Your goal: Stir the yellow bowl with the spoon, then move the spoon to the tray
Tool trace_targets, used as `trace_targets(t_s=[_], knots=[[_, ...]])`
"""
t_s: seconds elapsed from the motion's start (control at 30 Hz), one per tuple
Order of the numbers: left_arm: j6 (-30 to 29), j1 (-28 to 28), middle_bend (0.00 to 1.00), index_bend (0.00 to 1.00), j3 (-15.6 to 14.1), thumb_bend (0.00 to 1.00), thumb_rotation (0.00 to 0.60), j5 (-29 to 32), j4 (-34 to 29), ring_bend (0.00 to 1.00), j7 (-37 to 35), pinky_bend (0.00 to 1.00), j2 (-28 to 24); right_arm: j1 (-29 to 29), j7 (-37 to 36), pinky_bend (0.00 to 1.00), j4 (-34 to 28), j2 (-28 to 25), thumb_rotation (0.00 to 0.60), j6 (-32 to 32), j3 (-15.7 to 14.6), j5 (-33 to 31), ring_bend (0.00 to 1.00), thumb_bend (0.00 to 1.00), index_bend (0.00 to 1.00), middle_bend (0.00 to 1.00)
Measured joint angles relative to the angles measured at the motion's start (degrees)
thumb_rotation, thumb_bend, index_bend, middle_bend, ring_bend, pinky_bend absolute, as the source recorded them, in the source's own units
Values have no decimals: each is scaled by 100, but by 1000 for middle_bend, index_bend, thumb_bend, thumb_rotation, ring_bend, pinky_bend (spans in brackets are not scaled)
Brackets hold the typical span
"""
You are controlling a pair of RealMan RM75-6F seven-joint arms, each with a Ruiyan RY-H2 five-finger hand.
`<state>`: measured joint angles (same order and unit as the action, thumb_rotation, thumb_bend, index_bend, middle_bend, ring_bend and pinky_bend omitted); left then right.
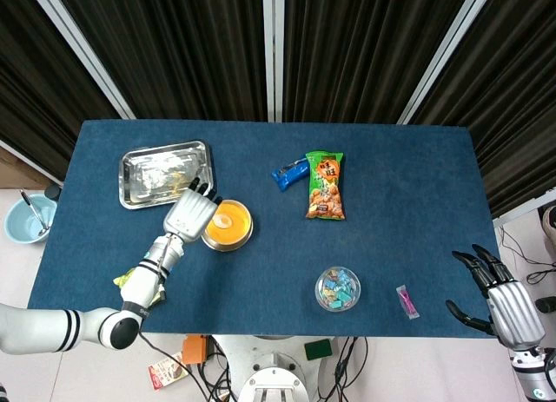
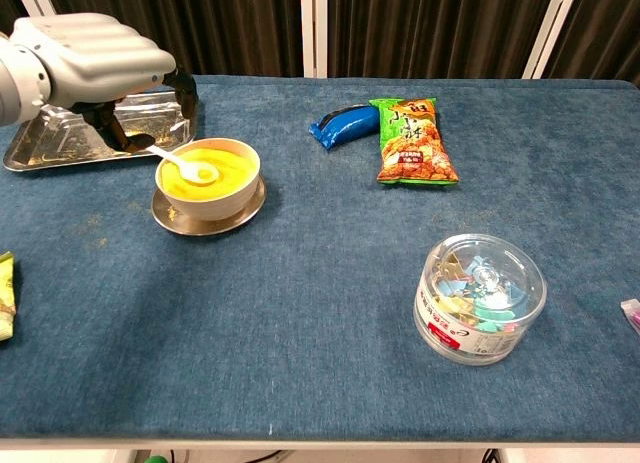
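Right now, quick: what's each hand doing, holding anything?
Left hand: over the yellow bowl by the spoon; whether it grips the handle cannot be told.
Right hand: open, holding nothing.

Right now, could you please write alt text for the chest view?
The robot's left hand hovers by a white spoon resting in a yellow bowl on a metal saucer, with a steel tray behind. A snack bag lies farther right on the blue table.
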<state>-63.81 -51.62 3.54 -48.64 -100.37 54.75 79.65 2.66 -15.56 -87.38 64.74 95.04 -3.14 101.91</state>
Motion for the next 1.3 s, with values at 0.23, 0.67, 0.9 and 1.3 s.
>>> trace_targets(t_s=[0.23,0.67,0.9,1.3], knots=[[69,-99,266,357,-104,375,600,90,396,202,290,166,189,23,24,188,-2,8,600,-47,7,-14,79,244,169,205],[135,-21,313,425,-129,316,600,97,910,209,-21,163,457,102,69,188,-42,53,600,-158,43,-39,79,244,172,205],[127,31,315,463,-90,314,600,10,1230,209,-179,164,674,126,100,188,-78,41,600,-215,50,-75,79,245,172,205],[169,74,326,473,-43,330,600,16,1409,209,-201,164,746,138,101,188,-87,42,600,-247,57,-117,79,245,172,206]])
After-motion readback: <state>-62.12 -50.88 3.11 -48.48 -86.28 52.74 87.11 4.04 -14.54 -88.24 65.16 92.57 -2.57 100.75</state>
